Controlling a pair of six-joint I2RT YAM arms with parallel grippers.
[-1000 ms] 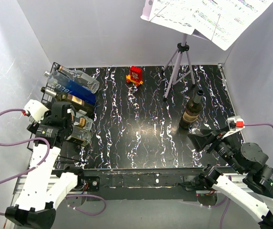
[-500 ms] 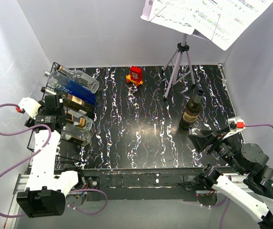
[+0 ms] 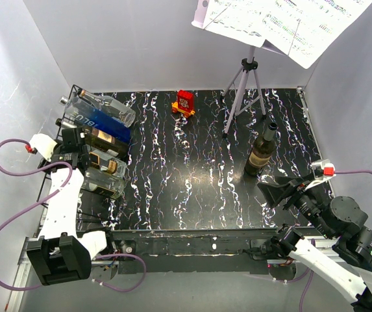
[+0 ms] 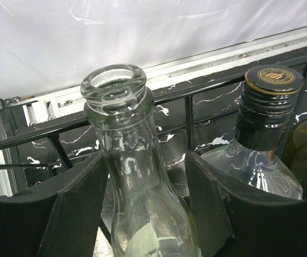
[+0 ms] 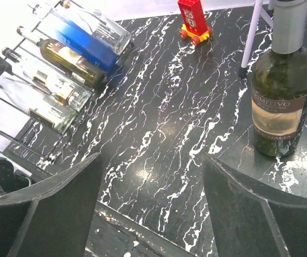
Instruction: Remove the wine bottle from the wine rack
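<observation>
The wine rack (image 4: 188, 123) stands at the left edge of the black marbled tabletop (image 3: 192, 169), with 5 bottles lying on it, necks pointing toward the left wall. The left end effector (image 4: 145, 158) is at the rack, open, its 2 fingers (image 4: 73, 214) straddling the neck of a clear bottle (image 4: 126, 160) with an uncapped mouth. The right-hand finger stands a little apart from the glass; on the other side I cannot tell whether finger and glass touch. Just beside this bottle lies another clear one with a black screw cap (image 4: 271, 85), in the neighboring cell.

The right end effector (image 5: 152, 160) hovers over the near right part of the tabletop, fingers spread wide with nothing between them. Beyond it a dark wine bottle (image 3: 261, 151) stands upright, near a grey music stand (image 3: 243, 91). A small red toy (image 3: 185, 102) sits at the far edge.
</observation>
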